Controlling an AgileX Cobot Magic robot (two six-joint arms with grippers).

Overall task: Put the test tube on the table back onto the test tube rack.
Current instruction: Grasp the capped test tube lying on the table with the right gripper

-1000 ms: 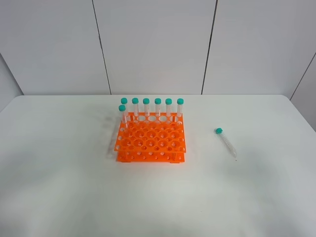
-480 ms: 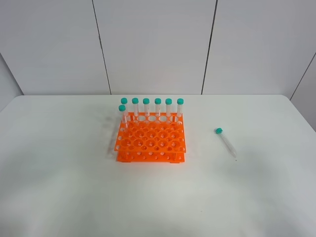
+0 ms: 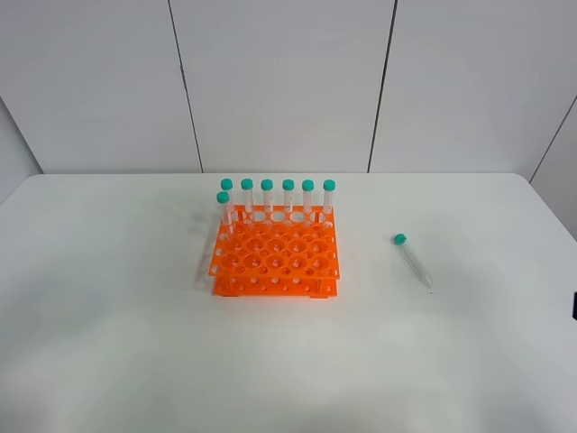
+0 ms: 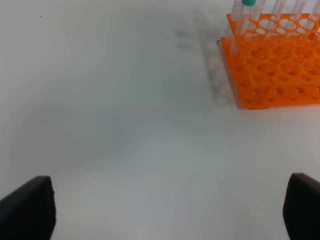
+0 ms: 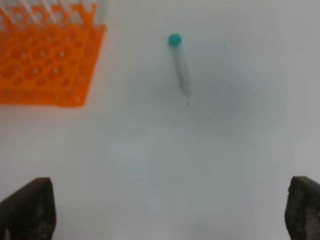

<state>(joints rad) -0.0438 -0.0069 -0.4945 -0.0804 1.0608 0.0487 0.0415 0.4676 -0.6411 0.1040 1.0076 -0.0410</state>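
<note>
A clear test tube (image 3: 413, 262) with a teal cap lies flat on the white table (image 3: 117, 343), to the right of the orange test tube rack (image 3: 275, 260). Its cap points toward the back wall. Several capped tubes stand along the rack's back row. In the right wrist view the test tube (image 5: 180, 68) lies ahead of my right gripper (image 5: 170, 212), which is open and empty, with the rack (image 5: 45, 65) off to one side. My left gripper (image 4: 170, 215) is also open and empty, well short of the rack (image 4: 275, 65).
A white panelled wall (image 3: 288, 81) stands behind the table. A small dark part (image 3: 574, 307) shows at the right edge of the exterior view. Bare tabletop surrounds the rack and the lying tube.
A small dark part has come into sight at the right edge of the exterior view. The tube and the rack have not moved.
</note>
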